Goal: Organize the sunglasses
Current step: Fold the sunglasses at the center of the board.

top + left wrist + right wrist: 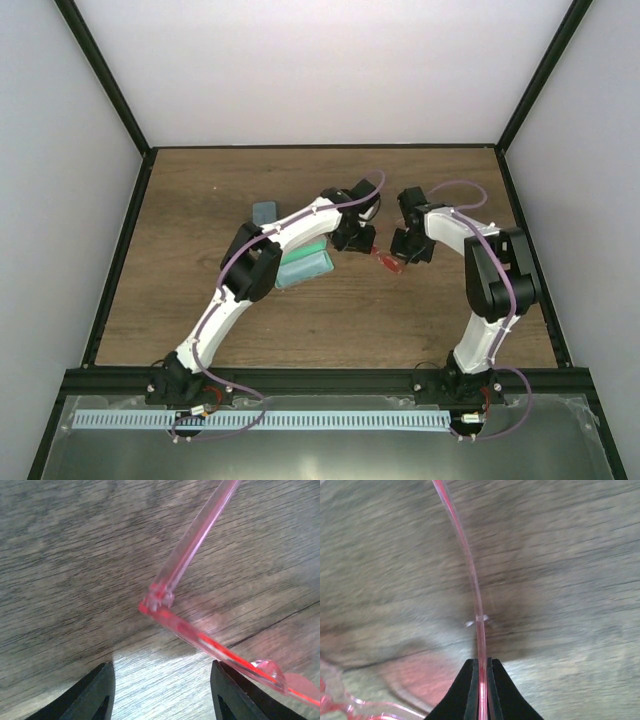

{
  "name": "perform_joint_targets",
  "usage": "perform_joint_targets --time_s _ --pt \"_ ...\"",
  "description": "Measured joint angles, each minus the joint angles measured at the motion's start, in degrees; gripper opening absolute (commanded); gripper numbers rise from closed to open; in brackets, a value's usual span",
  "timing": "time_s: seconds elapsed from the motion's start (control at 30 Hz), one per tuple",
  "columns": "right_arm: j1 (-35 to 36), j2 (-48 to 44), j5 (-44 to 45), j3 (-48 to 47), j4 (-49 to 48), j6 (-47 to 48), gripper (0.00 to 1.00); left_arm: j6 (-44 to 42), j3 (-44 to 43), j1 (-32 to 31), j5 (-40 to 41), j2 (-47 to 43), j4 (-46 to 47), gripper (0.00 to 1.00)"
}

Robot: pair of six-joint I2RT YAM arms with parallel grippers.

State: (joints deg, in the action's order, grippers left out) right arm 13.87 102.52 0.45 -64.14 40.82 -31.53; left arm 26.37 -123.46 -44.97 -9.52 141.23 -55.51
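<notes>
From above, the red sunglasses (388, 262) are right of the wooden desk's (200, 200) centre, between the left gripper (357, 243) and right gripper (408, 252). A teal case (303, 266) and a grey case (263, 212) sit further left.

Left wrist: the jaws are released, standing wide apart below the sunglasses' (160, 597) hinge (touching nothing).

Right wrist: the jaws are clenched on one slender arm of the sunglasses (476, 590).

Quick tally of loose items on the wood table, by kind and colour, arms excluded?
Red thin-framed plastic sunglasses: 1
Grey-blue oblong case: 1
Teal oblong case: 1
Total: 3
</notes>
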Motion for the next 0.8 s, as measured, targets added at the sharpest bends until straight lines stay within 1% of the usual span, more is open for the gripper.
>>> perform_joint_targets --time_s 0.3,0.4,0.57,0.6,0.67,0.73,0.8 --pt "6.99 -0.94 -3.41 0.61 -2.19 3.69 0.02 -0.79 -0.85 0.33 -1.18 0.76 -0.33 0.58" --pt "8.35 -0.98 -4.17 0.63 -3.17 5.27 0.1 -1.07 -0.92 0.37 -1.44 0.79 -0.42 0.59" --pt "8.61 -2.05 -4.96 1.88 -4.0 7.45 0.3 -1.51 -0.94 0.46 -1.75 0.79 -0.5 0.62" --pt "8.74 -2.49 -4.87 2.12 -3.87 7.87 0.32 -1.53 -0.92 0.46 -1.75 0.79 -0.5 0.63" --pt "8.83 -3.76 -4.22 2.43 -3.26 8.31 0.32 -1.53 -0.57 0.46 -1.75 0.66 -0.17 0.63" --pt "8.85 -5.81 -3.26 2.45 -2.82 8.57 0.29 -1.53 0.52 0.42 -1.7 0.04 0.61 0.63" --pt "8.74 -8.7 -2.08 2.45 -2.6 8.57 0.28 -1.53 1.86 0.42 -1.66 -0.72 1.57 0.64"
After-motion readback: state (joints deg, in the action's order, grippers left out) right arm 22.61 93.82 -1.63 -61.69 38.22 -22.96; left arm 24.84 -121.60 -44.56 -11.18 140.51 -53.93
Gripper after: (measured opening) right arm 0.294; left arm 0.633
